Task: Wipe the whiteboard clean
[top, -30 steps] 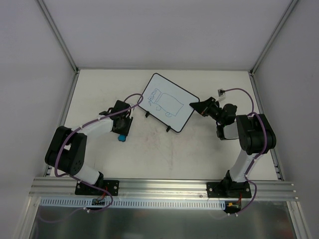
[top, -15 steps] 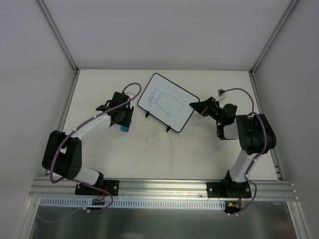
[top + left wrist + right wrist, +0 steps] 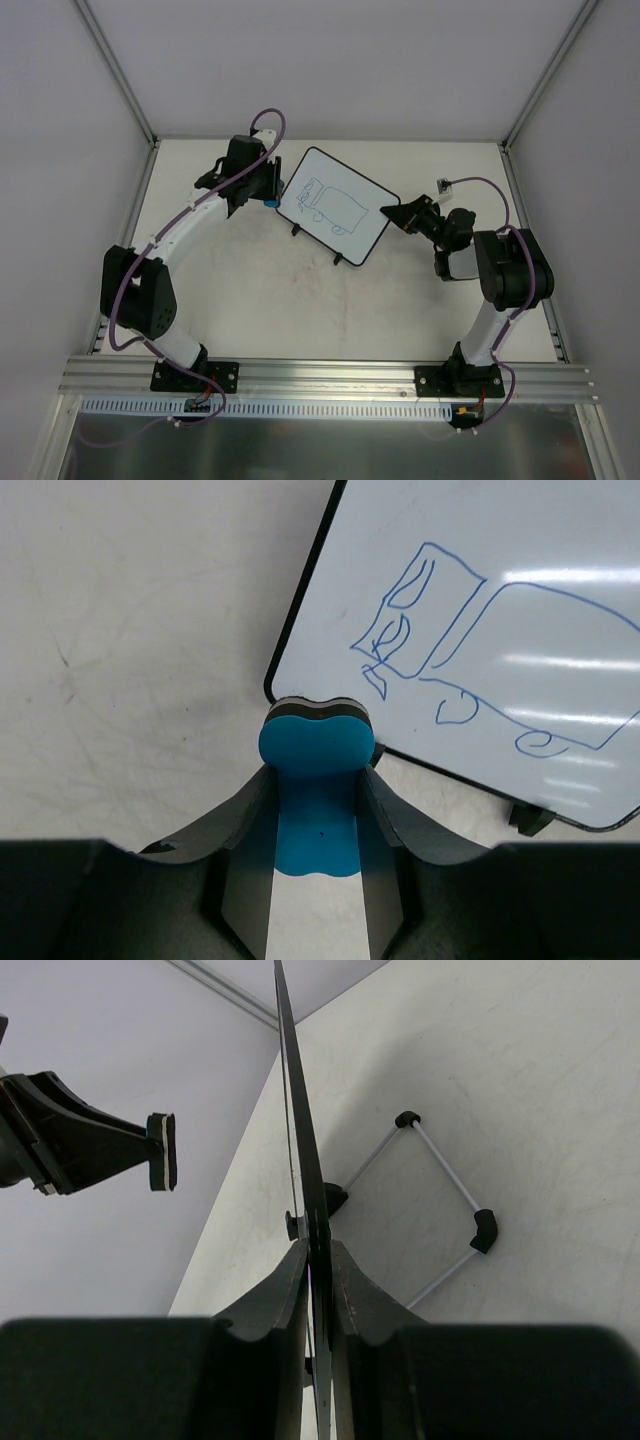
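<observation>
1. The whiteboard (image 3: 335,207) stands tilted up on its small black feet (image 3: 338,260). It is on the far half of the table (image 3: 300,310), about in the middle from left to right.
2. A blue drawing (image 3: 450,650) is on the white face. None of it looks wiped yet.
3. The right gripper (image 3: 400,216) is pinched tight on the right edge of the board. In the right wrist view the board is seen from the side, thin as a line, with one finger on each face.
4. The left gripper (image 3: 258,185) is squeezing a blue and black eraser (image 3: 316,742). The eraser is just beside the lower left corner of the board. From the side it looks a little apart from the face, not touching.
5. I think the board is light, thin and stiff. It will not bend, but a push could make it slide or tip back.
6. The white face looks smooth and shiny, so it is likely slippery. The black rim is the best place to hold it, and the right gripper has it there.
7. A thin wire stand (image 3: 445,1175) behind the board props it up. It looks too weak to take hard rubbing alone.
8. The eraser dents in where the fingers press it, so it is soft. A gentle, flat press should be enough.
</observation>
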Tool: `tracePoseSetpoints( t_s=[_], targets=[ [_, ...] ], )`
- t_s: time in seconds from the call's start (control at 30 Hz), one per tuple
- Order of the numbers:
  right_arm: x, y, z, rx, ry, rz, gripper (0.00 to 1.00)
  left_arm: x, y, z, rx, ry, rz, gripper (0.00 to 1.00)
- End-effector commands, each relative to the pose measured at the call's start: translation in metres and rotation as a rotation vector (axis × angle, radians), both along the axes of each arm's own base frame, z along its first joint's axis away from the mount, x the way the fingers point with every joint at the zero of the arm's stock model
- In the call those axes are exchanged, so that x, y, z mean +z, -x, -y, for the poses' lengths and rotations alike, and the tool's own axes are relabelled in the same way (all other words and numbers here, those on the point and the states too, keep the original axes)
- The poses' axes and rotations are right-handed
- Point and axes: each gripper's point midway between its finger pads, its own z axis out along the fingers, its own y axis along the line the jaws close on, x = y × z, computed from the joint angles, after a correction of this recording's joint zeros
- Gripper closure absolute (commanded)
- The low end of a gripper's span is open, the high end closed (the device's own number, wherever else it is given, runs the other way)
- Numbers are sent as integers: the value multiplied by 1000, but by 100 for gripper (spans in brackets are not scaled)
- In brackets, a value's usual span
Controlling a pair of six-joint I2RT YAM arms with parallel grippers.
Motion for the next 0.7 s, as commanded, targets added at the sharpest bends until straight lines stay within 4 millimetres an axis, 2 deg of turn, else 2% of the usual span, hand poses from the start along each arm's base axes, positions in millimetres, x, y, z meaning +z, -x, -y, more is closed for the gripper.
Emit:
tracePoseSetpoints(
  t_s=[0.0, 0.03, 0.07, 0.13, 0.17, 0.3, 0.33, 0.53, 0.67],
  targets=[
    [13, -8, 0, -6, -1, 77, 85, 32, -27, 19, -20, 84, 103, 100],
    [13, -8, 1, -8, -1, 79, 85, 29, -33, 22, -21, 89, 105, 100],
    [13, -7, 1, -6, 0, 80, 86, 40, -43, 27, -28, 109, 143, 100],
    [12, -7, 0, -5, 1, 77, 85, 33, -53, 38, -56, 128, 133, 100],
    [13, -7, -1, -3, 0, 80, 86, 40, -61, 43, -64, 142, 154, 100],
    [11, -3, -2, 3, 6, 77, 86, 15, -72, 53, -80, 166, 130, 100],
    [15, -2, -1, 1, 12, 93, 86, 20, -77, 57, -83, 191, 169, 100],
    [17, 3, 0, -1, 21, 103, 86, 27, -77, 63, -114, 232, 216, 100],
    [17, 2, -1, -1, 17, 100, 87, 20, -78, 63, -118, 218, 215, 100]
  ],
)
